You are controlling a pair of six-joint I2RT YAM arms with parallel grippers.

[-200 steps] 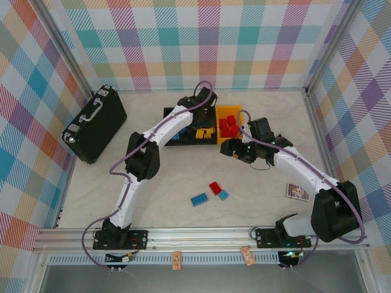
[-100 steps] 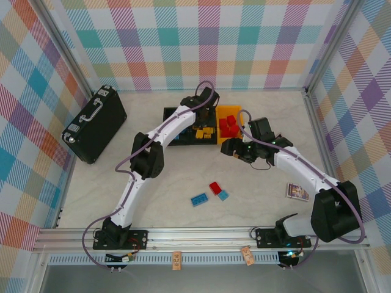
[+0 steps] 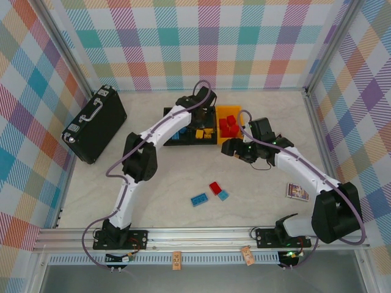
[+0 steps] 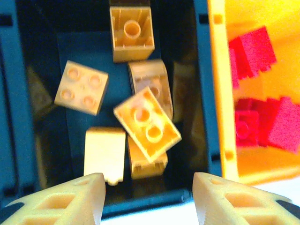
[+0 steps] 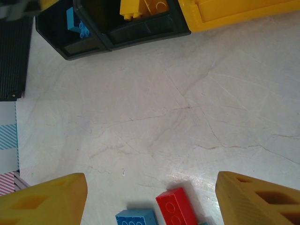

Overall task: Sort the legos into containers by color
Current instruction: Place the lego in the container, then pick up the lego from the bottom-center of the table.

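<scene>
Sorting looks mostly done. The left gripper (image 4: 147,187) hangs with its jaws partly apart and nothing between them. Directly beneath it, the middle black bin (image 4: 201,93) holds a heap of yellow bricks (image 4: 146,124). To that gripper's right, the yellow-orange bin (image 4: 218,93) holds the red bricks (image 4: 253,49).

The right gripper (image 5: 152,180) hovers over bare table with its jaws wide and empty. A loose red brick (image 5: 177,206) and a blue brick (image 5: 136,219) lie just below its fingertips. Ahead of it, another black bin (image 5: 61,40) shows a blue brick inside (image 5: 77,26).

In the top view three pieces are left on the table, the third a smaller light-blue brick (image 3: 223,195) touching the red one.

The left arm covers much of the bins from above, so no count is possible. The left wrist view is soft, and some yellow bricks sit under others
</scene>
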